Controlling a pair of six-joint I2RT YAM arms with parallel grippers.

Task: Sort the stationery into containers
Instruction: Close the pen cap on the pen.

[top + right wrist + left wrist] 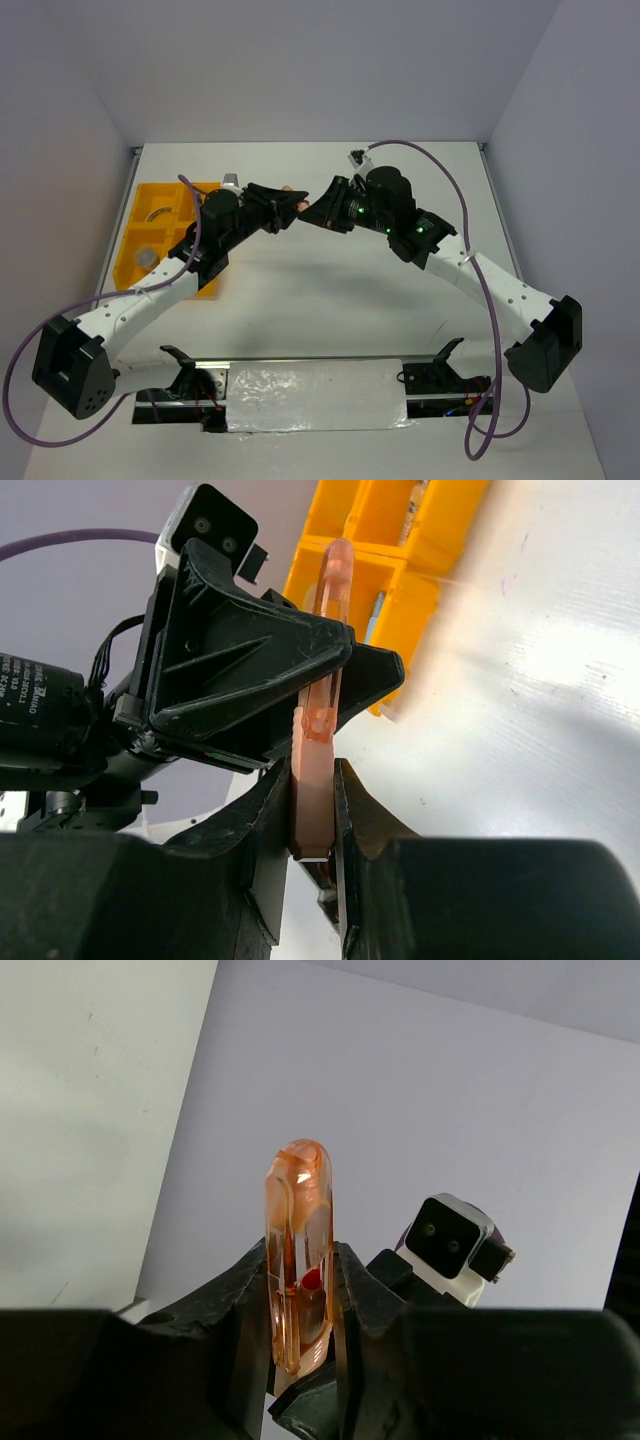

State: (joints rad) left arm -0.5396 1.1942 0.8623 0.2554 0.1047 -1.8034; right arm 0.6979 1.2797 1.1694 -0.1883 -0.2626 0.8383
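A translucent orange clip-like piece [298, 1210] hangs in mid-air between both grippers, above the table's middle. My left gripper [302, 1260] has its jaws pressed on the clear rounded end of the piece. My right gripper [311, 772] is shut on the piece's opaque orange end [312, 800]. In the top view the two grippers meet tip to tip, left [286, 208] and right [318, 213]. The yellow-orange tray [133, 228] lies at the left of the table. It also shows behind the left gripper in the right wrist view [440, 530].
The tray's compartments hold a pale curved item [158, 212] and a small round item [145, 258]. The left arm [160, 290] lies over the tray's near right corner. Walls close in the table at left, back and right.
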